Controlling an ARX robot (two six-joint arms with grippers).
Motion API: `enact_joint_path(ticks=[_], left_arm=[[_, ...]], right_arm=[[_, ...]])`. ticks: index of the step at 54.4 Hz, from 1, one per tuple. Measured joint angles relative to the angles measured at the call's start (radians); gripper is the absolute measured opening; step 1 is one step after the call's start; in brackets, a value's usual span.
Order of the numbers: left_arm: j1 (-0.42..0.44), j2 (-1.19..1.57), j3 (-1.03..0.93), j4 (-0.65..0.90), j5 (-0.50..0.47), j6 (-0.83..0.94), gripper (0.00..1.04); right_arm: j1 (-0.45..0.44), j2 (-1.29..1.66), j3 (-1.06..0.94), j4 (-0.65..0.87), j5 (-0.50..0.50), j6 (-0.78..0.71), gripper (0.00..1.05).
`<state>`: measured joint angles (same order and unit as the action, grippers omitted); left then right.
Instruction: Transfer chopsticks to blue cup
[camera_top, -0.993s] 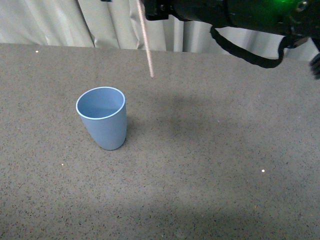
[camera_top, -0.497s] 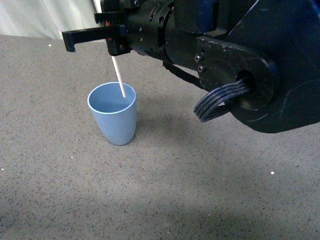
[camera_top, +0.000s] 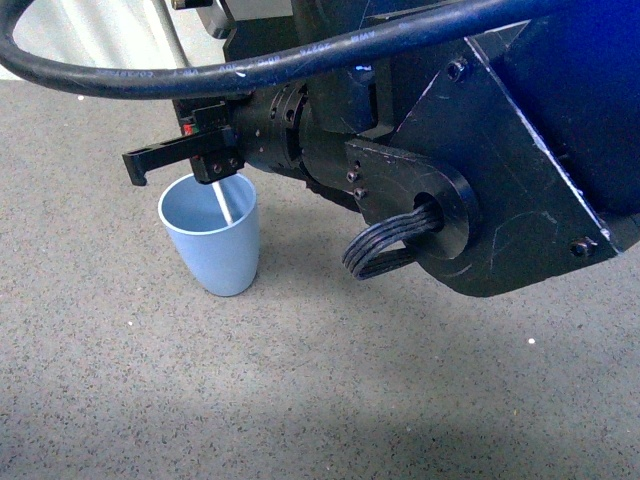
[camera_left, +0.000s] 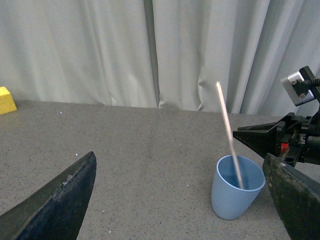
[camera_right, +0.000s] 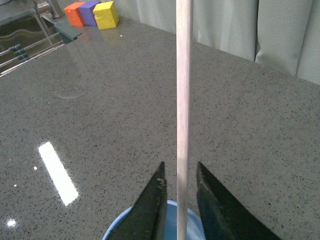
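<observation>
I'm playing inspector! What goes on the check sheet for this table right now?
Surface: speckled grey table.
Job's things: blue cup upright; chopstick tilted, lower end inside the cup.
Clutter: orange block, purple block, yellow block, far from the cup.
Hands: left hand open, empty; right hand flanks the chopstick above the cup, grip cannot be told.
Cables: black cable crosses the front view's top; ribbed bundle loops at the right arm.
Surroundings: pale curtain behind the table.

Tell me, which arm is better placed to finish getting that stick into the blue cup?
The right. The right gripper holds the chopsticks, whose lower end is inside the blue cup, so it probably only needs to let go. The left gripper is open, empty and apart from the cup.
</observation>
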<state>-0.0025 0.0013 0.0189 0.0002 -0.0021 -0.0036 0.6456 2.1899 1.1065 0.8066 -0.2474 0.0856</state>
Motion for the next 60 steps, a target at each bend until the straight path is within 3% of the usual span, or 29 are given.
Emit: enact_joint_path(ticks=[16, 25, 41, 49, 60], left_arm=[[0.000, 0.000, 0.000, 0.000, 0.000, 0.000, 0.98], [0.000, 0.000, 0.000, 0.000, 0.000, 0.000, 0.98], [0.000, 0.000, 0.000, 0.000, 0.000, 0.000, 0.98], [0.000, 0.000, 0.000, 0.000, 0.000, 0.000, 0.98], [0.000, 0.000, 0.000, 0.000, 0.000, 0.000, 0.98]], right_arm=[[-0.033, -0.090, -0.058, 0.026, 0.016, 0.040, 0.69], [-0.105, -0.205, -0.121, -0.005, 0.117, 0.090, 0.97], [-0.301, -0.447, -0.331, -0.114, 0.272, 0.071, 0.95], [-0.420, -0.710, -0.540, -0.172, 0.348, 0.025, 0.95], [-0.533, -1.087, -0.788, -0.400, 0.444, 0.047, 0.95]])
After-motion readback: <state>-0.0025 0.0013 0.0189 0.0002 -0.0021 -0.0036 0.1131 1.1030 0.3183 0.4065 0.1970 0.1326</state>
